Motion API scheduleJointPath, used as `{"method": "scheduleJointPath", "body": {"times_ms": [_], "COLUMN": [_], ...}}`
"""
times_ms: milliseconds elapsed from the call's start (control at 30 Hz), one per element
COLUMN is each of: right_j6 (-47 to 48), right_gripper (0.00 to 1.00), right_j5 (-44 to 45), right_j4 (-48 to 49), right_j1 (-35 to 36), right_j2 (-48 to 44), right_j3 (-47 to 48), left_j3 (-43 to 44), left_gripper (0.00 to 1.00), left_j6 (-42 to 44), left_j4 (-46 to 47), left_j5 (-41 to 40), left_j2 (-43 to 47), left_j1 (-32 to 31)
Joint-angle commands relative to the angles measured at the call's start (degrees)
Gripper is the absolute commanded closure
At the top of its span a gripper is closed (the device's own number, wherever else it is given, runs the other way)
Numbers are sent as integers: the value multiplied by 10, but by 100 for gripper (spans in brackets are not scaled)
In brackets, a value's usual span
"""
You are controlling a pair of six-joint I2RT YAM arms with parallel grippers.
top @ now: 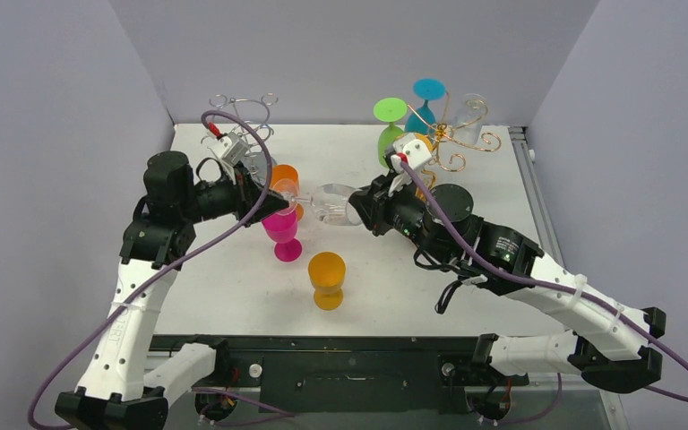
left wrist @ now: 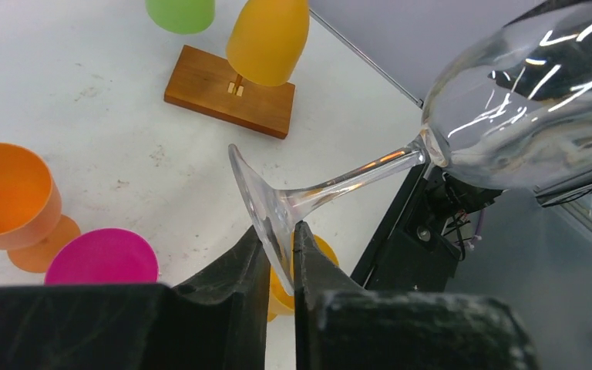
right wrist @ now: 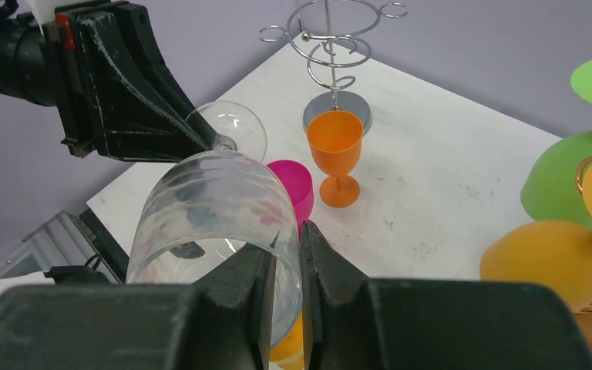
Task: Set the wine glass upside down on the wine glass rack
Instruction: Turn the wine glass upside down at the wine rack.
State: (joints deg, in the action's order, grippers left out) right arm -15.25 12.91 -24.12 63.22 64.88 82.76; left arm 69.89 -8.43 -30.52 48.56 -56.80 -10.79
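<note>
A clear wine glass (top: 327, 202) lies on its side in the air above the table's middle, held between both grippers. My left gripper (top: 273, 199) is shut on the edge of its foot, as the left wrist view (left wrist: 277, 231) shows, with the stem and bowl (left wrist: 524, 116) running away to the right. My right gripper (top: 354, 208) is shut on the bowl's rim (right wrist: 208, 200), one finger inside and one outside (right wrist: 285, 231). An empty silver wire rack (top: 242, 116) stands at the back left, also in the right wrist view (right wrist: 331, 46). A gold wire rack (top: 452, 134) stands at the back right.
The gold rack holds green (top: 390, 125), blue (top: 427, 94) and clear glasses upside down, on a wooden base (left wrist: 227, 92). An orange glass (top: 285, 179), a pink glass (top: 280, 228) and a yellow-orange glass (top: 327, 278) stand on the white table below the held glass.
</note>
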Motion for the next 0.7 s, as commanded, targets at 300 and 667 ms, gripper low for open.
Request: {"method": "scheduleJointPath", "body": {"times_ms": [300,667], "right_j6": [-10,-5], "right_gripper": [48,21], "right_j5": [-17,-103], "right_j4": [13,-96], "right_j1": [25,2], "right_j2": [-55,-126], "right_j3": [-71,-116], "left_j3": [68,75], "left_gripper": [100,100], "left_j6": [116,374], "left_j4": [43,78], "left_j5": [-41,-48], "left_j2": [17,70], "left_j1": [-2,-2]}}
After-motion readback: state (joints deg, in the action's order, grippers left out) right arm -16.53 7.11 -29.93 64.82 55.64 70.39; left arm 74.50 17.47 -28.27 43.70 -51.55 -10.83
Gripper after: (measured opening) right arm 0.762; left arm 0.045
